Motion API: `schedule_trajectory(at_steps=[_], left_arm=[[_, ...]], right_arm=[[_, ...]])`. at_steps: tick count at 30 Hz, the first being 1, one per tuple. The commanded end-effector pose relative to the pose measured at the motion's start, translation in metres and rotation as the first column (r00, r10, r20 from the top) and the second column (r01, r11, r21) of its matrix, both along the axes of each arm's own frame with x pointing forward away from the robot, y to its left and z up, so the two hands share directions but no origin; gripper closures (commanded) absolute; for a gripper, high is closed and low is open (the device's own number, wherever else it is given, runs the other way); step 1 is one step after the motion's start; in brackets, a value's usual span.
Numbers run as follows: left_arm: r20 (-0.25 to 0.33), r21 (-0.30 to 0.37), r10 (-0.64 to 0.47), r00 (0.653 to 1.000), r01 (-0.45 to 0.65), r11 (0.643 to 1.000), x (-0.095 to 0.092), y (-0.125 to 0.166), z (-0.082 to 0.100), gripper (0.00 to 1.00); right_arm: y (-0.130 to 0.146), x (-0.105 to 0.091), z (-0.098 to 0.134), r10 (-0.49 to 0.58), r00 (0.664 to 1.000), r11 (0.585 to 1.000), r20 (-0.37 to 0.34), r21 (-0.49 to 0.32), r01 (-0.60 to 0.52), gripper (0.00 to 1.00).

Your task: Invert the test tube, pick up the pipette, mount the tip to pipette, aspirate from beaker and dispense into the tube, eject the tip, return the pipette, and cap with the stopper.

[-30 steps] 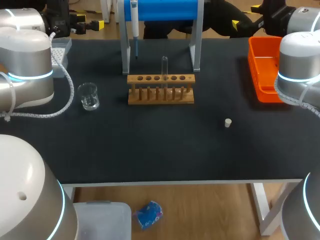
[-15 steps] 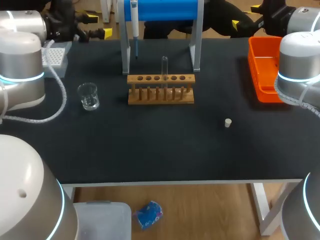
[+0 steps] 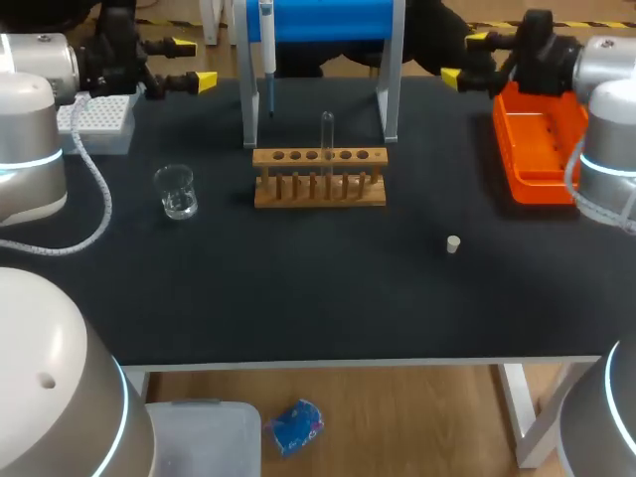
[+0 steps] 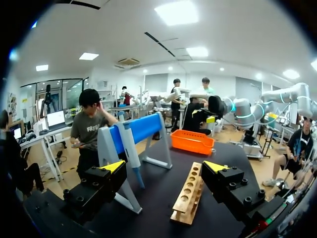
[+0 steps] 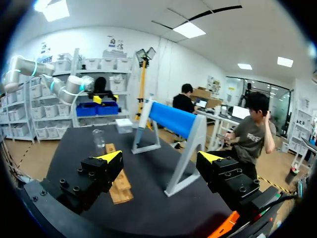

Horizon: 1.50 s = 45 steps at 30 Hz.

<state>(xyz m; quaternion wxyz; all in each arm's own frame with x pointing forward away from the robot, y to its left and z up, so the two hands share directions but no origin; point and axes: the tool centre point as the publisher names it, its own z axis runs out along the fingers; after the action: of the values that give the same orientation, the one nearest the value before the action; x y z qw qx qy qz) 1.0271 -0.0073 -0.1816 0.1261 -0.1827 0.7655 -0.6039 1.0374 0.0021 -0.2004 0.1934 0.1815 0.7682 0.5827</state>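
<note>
- The stopper (image 3: 452,243) lay alone on the counter (image 3: 318,298), nearest the robot and well apart from everything else. It was small and light, so a finger that nudged it instead of closing squarely would probably send it skidding or rolling toward the edge.
- The beaker (image 3: 176,192) stood to the left of the rack (image 3: 319,177) and seemed to hold a little clear liquid. An arm crossing low on its way to the rack could tip it and spill what was needed for filling.
- The test tube (image 3: 326,134) stood upright near the middle of the rack. I could not tell which end was up. It was thin, clear glass, so an off-centre grip might knock it aslant, drag the light rack along, or let it slip while being turned over.
- The pipette (image 3: 267,45) hung from the stand (image 3: 328,20) just behind the rack. A reach for the tube from the far side risked catching the stand's legs or the pipette.
- The tip box (image 3: 94,119) sat at the far left and the orange bin (image 3: 537,139) at the far right.
- The left end effector (image 3: 191,62) hovered by the tip box and the right end effector (image 3: 465,58) by the bin. Both were spread wide, held nothing and pointed inward. If both headed for the middle together, they could collide at the stand.
</note>
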Motion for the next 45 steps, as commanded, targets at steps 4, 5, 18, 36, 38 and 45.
schedule_trajectory(at_steps=[4,5,18,36,38,45], left_arm=[[0.0,0.002,-0.022,1.0,0.022,1.0,0.007,-0.001,0.002,0.0],[0.0,0.002,-0.022,1.0,0.022,1.0,0.007,-0.001,0.002,0.0],[0.047,-0.001,-0.111,0.993,0.111,0.994,0.001,-0.008,0.002,0.0],[0.049,-0.006,-0.153,0.987,0.154,0.988,-0.045,-0.014,-0.018,0.0],[0.049,-0.006,-0.153,0.987,0.154,0.988,-0.045,-0.014,-0.018,0.0],[0.049,-0.006,-0.153,0.987,0.154,0.988,-0.045,-0.014,-0.018,0.0]], right_arm=[[-0.005,-0.038,-0.005,0.166,0.984,0.986,0.069,0.02,-0.168,0.0],[-0.005,-0.038,-0.005,0.166,0.984,0.986,0.069,0.02,-0.168,0.0],[-0.003,-0.035,0.0,0.184,0.98,0.978,0.077,0.087,-0.191,0.0],[0.048,-0.097,-0.015,0.411,0.906,0.876,0.103,0.232,-0.424,0.0],[0.058,-0.104,-0.02,0.436,0.893,0.863,0.109,0.229,-0.45,0.0],[0.1,-0.115,-0.028,0.498,0.861,0.828,0.106,0.236,-0.508,0.0]])
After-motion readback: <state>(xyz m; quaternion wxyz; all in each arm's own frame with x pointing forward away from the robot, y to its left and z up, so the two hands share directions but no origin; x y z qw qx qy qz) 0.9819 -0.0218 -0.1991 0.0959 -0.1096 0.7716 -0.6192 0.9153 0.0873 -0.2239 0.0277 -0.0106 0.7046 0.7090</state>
